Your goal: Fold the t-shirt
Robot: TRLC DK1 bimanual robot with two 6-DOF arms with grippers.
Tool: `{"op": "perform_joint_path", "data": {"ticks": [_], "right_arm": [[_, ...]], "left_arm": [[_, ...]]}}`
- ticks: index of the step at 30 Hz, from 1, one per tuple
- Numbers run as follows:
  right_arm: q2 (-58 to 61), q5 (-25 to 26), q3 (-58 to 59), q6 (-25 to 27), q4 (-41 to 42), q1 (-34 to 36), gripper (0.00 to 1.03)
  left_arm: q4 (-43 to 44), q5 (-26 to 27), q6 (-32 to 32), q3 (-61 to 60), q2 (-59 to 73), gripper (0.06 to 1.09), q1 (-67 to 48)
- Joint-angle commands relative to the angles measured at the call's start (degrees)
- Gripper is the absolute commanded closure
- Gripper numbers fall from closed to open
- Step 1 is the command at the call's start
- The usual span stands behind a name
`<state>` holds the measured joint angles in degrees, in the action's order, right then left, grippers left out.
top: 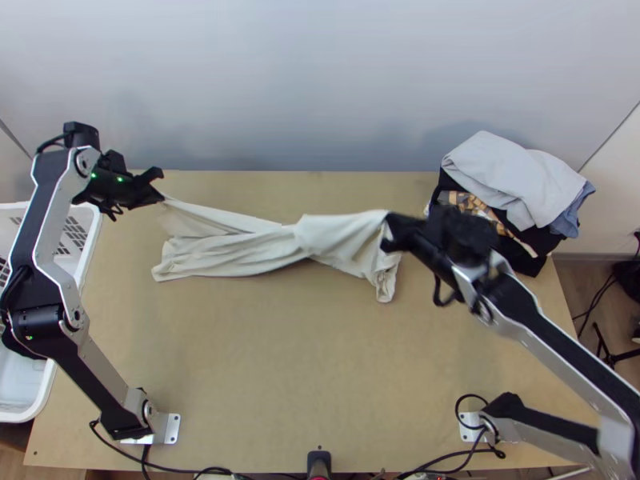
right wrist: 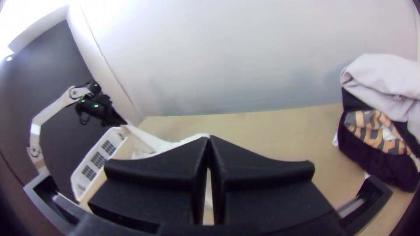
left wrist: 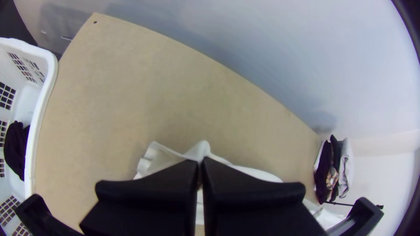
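Pale wall point(top: 320, 80) rises behind the light wooden table point(top: 264, 368), on which you see the t-shirt point(top: 240, 252) laid out between your two arms. Off-white and unfolded into any neat shape, the garment runs crosswise over the far half of the table, gathered into loose lengthwise folds and narrowed near its middle. Your left gripper point(top: 162, 196) is closed on a corner of the t-shirt, drawn to a taut point near the table's far left; in the left wrist view, its two black fingers meet over the fabric. Your right gripper point(top: 389, 230) is closed on the opposite end, from which a wider panel hangs toward you. Beside the right gripper, at the far right corner, note the clothes pile point(top: 512, 180): pale grey on top, with patterned, black and blue pieces beneath. At your left stands the white basket point(top: 42, 404), containing a dark cloth point(left wrist: 16, 148).
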<state>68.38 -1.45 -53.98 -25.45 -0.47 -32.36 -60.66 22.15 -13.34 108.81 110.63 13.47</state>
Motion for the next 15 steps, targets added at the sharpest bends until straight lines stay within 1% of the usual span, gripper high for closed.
{"op": "perform_joint_path", "data": {"ticks": [1,3,5,7,9,11,13,14,15], "right_arm": [[-12.92,-9.71,7.48,-12.69,-12.01,-8.25,1.00],[-13.54,-11.03,12.76,-15.77,-12.98,-10.88,1.00],[-13.54,-11.11,17.59,-17.26,-12.63,-13.43,1.00],[-13.54,-11.11,21.98,-17.88,-10.25,-15.63,1.00],[-13.36,-11.11,24.71,-19.81,-9.02,-17.12,1.00],[-13.27,-11.11,25.06,-19.90,-9.02,-18.35,1.00],[-12.92,-11.91,24.18,-19.64,-12.27,-20.29,1.00],[-12.31,-12.78,23.92,-18.58,-13.94,-21.34,1.00],[-11.87,-12.78,23.74,-17.44,-14.65,-21.69,0.94]], "left_arm": [[-3.41,-0.18,0.42,2.89,-0.33,1.05,-0.47],[-3.41,-0.18,0.51,2.37,-0.33,1.05,-0.64],[-3.23,-0.18,0.60,2.10,-0.15,1.05,-0.91],[-3.06,-0.27,0.60,2.02,0.20,1.05,-1.17],[-2.79,-0.79,0.51,2.10,0.46,1.05,-1.52],[-2.62,-1.50,0.60,2.28,0.64,1.05,-2.05],[-2.44,-1.76,0.60,2.45,0.73,1.05,-2.40],[-2.27,-1.85,0.60,2.54,0.82,1.05,-2.49],[-2.27,-2.11,0.60,2.81,1.08,1.05,-2.49]]}}
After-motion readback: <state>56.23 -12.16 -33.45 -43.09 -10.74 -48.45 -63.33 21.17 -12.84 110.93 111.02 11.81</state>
